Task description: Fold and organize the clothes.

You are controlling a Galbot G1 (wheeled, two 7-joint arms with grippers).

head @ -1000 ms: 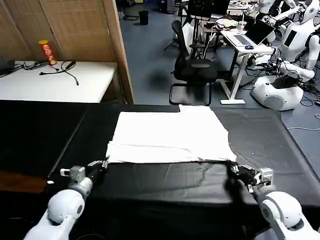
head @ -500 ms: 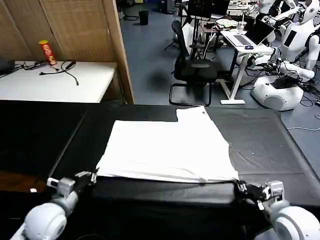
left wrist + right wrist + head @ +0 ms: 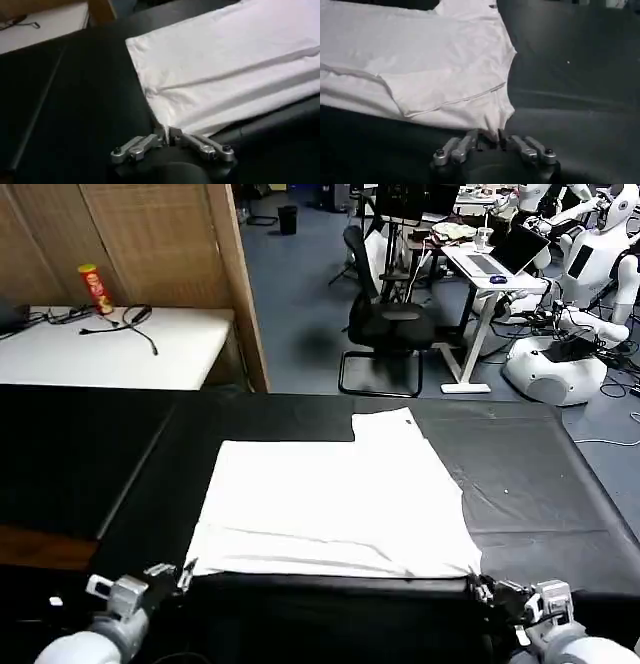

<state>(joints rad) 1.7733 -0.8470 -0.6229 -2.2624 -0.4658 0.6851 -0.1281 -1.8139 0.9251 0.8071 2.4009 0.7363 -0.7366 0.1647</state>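
Since the earlier frames, both arms have drawn back toward the robot and the white cotton short-sleeved T-shirt (image 3: 330,504) has slid with them across the black cloth-covered worktop (image 3: 520,474), its near hem now lying closer to the near edge. The left end effector (image 3: 183,573), at about 7 o'clock in the head view, has its metal fingers (image 3: 145,142) pressed together on the shirt's near left corner; the left wrist view shows the fabric bunched into the closed tips. The right end effector (image 3: 478,588), at about 5 o'clock, pinches the near right corner the same way, with the cloth gathered between its tips in the right wrist view (image 3: 487,137). The shirt lies flat and roughly rectangular, plain side up, with soft creases running parallel to the near hem and a small square flap projecting at its far edge, toward 12 o'clock. The fabric looks matte and limp against the dark, smooth worktop.
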